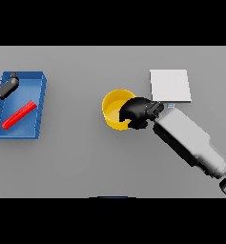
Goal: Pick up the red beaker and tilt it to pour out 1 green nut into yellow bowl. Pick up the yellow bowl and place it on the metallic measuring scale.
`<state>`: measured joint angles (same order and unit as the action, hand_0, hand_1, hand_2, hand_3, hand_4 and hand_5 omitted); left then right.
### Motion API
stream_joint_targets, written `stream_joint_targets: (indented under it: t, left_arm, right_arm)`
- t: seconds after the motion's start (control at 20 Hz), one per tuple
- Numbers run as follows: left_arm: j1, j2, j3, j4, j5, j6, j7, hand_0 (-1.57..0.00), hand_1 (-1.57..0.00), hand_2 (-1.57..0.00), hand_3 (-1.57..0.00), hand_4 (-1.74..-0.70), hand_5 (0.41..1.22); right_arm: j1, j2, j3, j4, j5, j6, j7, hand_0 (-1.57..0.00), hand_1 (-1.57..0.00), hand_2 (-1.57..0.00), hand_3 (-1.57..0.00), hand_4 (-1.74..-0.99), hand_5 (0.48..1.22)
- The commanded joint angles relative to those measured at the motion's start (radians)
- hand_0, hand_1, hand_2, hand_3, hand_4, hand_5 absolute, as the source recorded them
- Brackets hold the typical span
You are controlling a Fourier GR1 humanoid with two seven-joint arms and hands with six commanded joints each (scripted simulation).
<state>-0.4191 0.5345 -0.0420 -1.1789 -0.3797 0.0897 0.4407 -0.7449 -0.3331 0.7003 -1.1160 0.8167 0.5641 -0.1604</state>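
The right hand (136,109) is curling round the near rim of the yellow bowl (113,110), sitting just left of the metallic scale (169,85). Probably light, rigid and smooth, it is wanting a firm rim pinch.

A plain grey table (76,162) carries three things: a shallow blue rectangular tray (38,86) at the left, a round yellow bowl (112,102) near the middle, and a flat pale metallic square scale (170,86) just beside it, rightward.

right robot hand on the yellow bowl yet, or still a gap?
Touching. The head view shows the right robot hand overlapping the yellow bowl at its right rim, fingers curled over the edge.
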Motion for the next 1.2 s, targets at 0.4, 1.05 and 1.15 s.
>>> stream_joint_targets:
  t: [0.4, 1.05, 1.15]
  left_arm:
    - [-0.015, 0.007, 0.005, 0.025, 0.005, -0.008, -0.027, 0.0, 0.0, 0.0, 0.0, -0.74, 0.697]
    - [0.002, 0.014, 0.007, -0.024, 0.01, -0.021, 0.011, 0.0, 0.0, 0.0, 0.0, -0.74, 0.703]
    - [0.0, 0.017, 0.007, -0.023, 0.005, -0.019, 0.019, 0.0, 0.0, 0.0, 0.0, -0.73, 0.697]
  right_arm:
    - [-0.027, -0.076, -0.093, -0.149, -0.05, 0.067, 0.087, -1.57, -1.57, -1.44, -1.26, -1.739, 1.22]
    - [-0.054, -0.202, -0.242, -0.018, -0.051, -0.067, 0.073, -1.57, -1.57, -1.53, -1.19, -1.741, 1.221]
    - [-0.063, -0.199, -0.263, 0.041, -0.051, -0.096, 0.076, -1.57, -1.57, -1.5, -1.18, -1.741, 1.221]
